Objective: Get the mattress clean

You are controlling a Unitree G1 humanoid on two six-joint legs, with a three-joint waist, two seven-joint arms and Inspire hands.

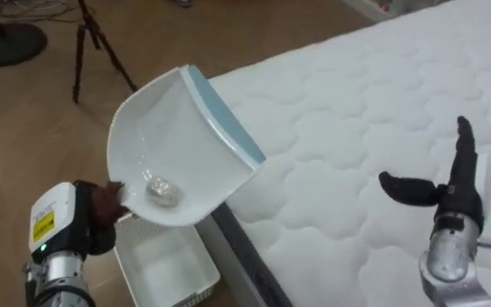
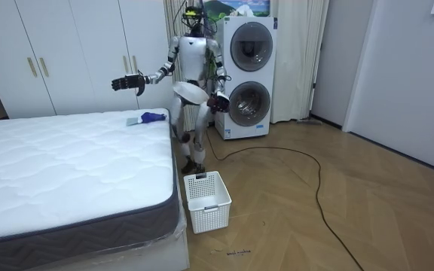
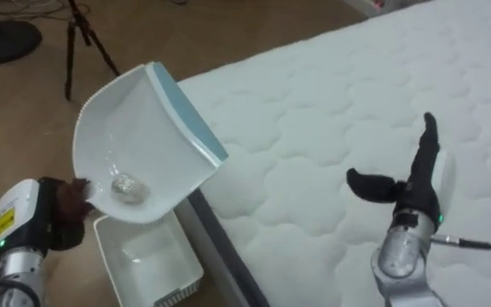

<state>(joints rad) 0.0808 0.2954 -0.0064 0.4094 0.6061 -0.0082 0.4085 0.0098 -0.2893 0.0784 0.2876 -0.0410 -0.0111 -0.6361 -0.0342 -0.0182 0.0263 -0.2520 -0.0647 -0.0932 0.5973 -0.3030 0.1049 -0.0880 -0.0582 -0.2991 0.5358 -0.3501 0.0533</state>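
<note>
Up close, left hand (image 1: 101, 213) fingers clenched round rear of white dustpan (image 1: 177, 128), pan held tilted above white plastic basket (image 1: 164, 269) on floor beside mattress (image 1: 356, 102). Crumpled pale wad (image 1: 162, 191) sits in pan's deep end, near hand. Wad looks light and loose, likely rolls out at slight tip. Pan looks rigid, smooth plastic with blue front lip; best gripped at rear. Right hand (image 1: 459, 192) fingers straight, released, hovering over quilted white mattress. Farther off, tripod (image 1: 92, 38) on floor.
</note>
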